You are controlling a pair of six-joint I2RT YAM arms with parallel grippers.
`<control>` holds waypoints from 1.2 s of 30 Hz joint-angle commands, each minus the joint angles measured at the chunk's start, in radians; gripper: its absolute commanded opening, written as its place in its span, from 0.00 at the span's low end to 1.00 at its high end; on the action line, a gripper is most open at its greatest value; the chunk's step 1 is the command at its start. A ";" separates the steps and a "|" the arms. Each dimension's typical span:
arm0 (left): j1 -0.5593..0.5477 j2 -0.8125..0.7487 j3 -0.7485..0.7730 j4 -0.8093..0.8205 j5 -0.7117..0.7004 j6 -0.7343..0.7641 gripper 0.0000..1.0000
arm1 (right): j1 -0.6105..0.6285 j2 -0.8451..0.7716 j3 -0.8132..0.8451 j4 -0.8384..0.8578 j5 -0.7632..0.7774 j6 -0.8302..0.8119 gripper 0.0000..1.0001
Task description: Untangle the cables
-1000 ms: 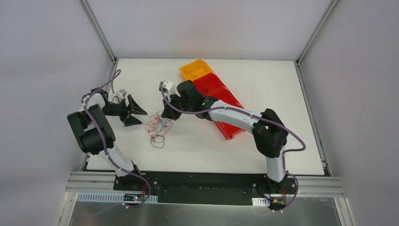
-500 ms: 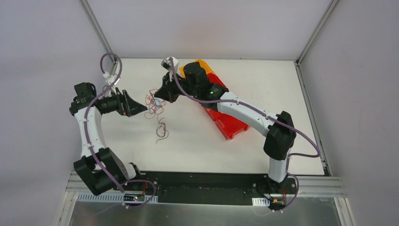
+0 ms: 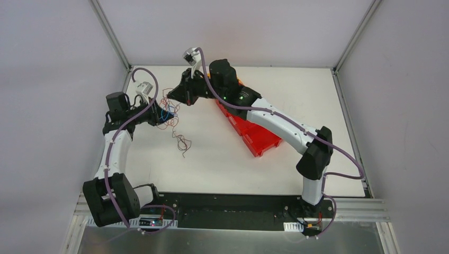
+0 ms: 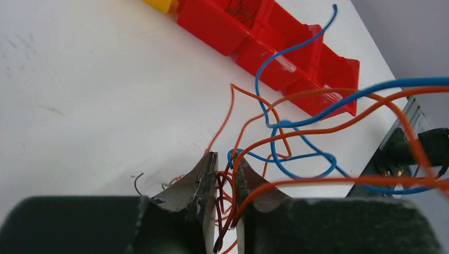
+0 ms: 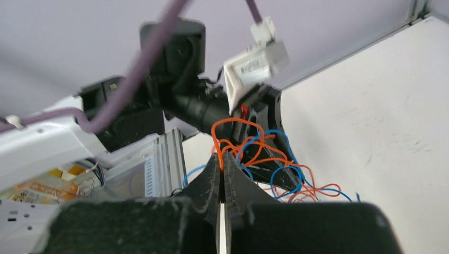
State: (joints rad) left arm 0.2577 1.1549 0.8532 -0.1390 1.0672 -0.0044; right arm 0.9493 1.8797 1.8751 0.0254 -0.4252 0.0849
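Observation:
The cables [image 3: 168,108] are a small tangle of orange, blue and dark red wires, held up off the table between my two grippers at the far left. One curly strand [image 3: 181,143] hangs down toward the table. My left gripper [image 3: 159,115] meets the tangle from the left. In the left wrist view, orange and dark red cables [image 4: 275,127] run through the narrow gap of that gripper [image 4: 225,164]. My right gripper [image 3: 176,99] comes from the right, and in its wrist view it [image 5: 221,156] is shut on an orange strand [image 5: 219,132].
A row of red bins [image 3: 254,135] lies diagonally on the table under the right arm, and it also shows in the left wrist view [image 4: 265,42] with a yellow bin [image 4: 159,4] at its far end. The table's left edge and the frame post [image 3: 124,66] are close by.
Both arms have swung toward the far side, lifting the tangle off the table. The left gripper, wide open earlier, has closed around strands of it. The right gripper stayed shut.

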 commanded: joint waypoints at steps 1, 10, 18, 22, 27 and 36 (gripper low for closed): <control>0.036 0.021 -0.053 -0.002 -0.040 0.097 0.12 | -0.030 -0.030 0.116 0.058 0.068 0.076 0.00; 0.200 0.125 -0.060 -0.148 -0.030 0.217 0.13 | -0.122 -0.089 0.203 0.068 0.193 0.075 0.00; 0.219 0.187 -0.046 -0.253 -0.148 0.353 0.15 | -0.201 -0.122 0.294 0.088 0.277 0.036 0.00; 0.240 0.224 -0.039 -0.276 -0.188 0.378 0.00 | -0.231 -0.126 0.362 0.084 0.273 0.041 0.00; 0.282 0.252 -0.022 -0.298 -0.242 0.388 0.00 | -0.253 -0.141 0.381 0.080 0.274 0.037 0.00; 0.362 0.382 0.091 -0.356 -0.453 0.468 0.00 | -0.272 -0.136 0.470 0.058 0.264 0.049 0.00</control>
State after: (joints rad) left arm 0.5583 1.4792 0.9112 -0.4133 0.8574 0.3508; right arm 0.7258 1.8324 2.1887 -0.1242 -0.2092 0.1307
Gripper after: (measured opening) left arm 0.023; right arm 0.009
